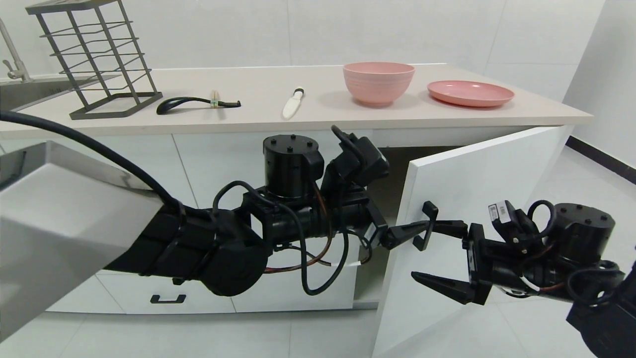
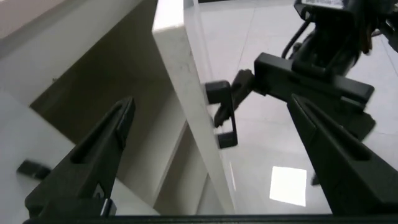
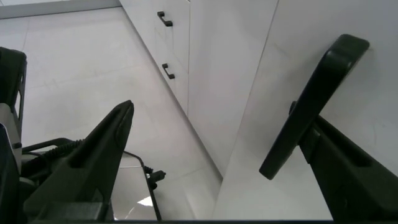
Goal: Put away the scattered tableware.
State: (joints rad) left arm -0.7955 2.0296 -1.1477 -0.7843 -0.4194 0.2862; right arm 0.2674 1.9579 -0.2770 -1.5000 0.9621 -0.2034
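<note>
**Head view.** The tableware lies on the countertop (image 1: 258, 92). A pink bowl (image 1: 378, 82) stands upright toward the right. A pink plate (image 1: 470, 93) lies flat just beside it, farther right and not touching it. A white utensil (image 1: 293, 103) lies near the middle. A black spoon (image 1: 196, 103) lies to its left, near the foot of a wire rack (image 1: 94, 59), and a sink (image 1: 30, 92) sits at the far left. Below the counter, a cabinet door (image 1: 462, 199) stands open. The left gripper (image 1: 405, 232) is at the door's free edge. The right gripper (image 1: 425, 251) faces the door's outer side with its fingers spread. Its upper finger is at the black handle (image 1: 428, 224) and its lower finger is well below it.

**Left wrist view.** The left gripper (image 2: 211, 104) is released and grasps nothing. Its jaws are wide, one finger on the cabinet's inner side and the other on the outer side, with the door's edge (image 2: 186, 106) between them. The tip of the right gripper's upper finger meets the handle (image 2: 222, 115). Whether it presses on the handle cannot be told.

**Right wrist view.** The right gripper (image 3: 217, 121) is released and grasps nothing. The handle (image 3: 317, 106) crosses one finger near its tip, and that finger passes behind the bar. The other finger (image 3: 93, 162) hangs over the floor (image 3: 74, 68). Two drawer pulls (image 3: 164, 18) show on the cabinet fronts beyond.
</note>
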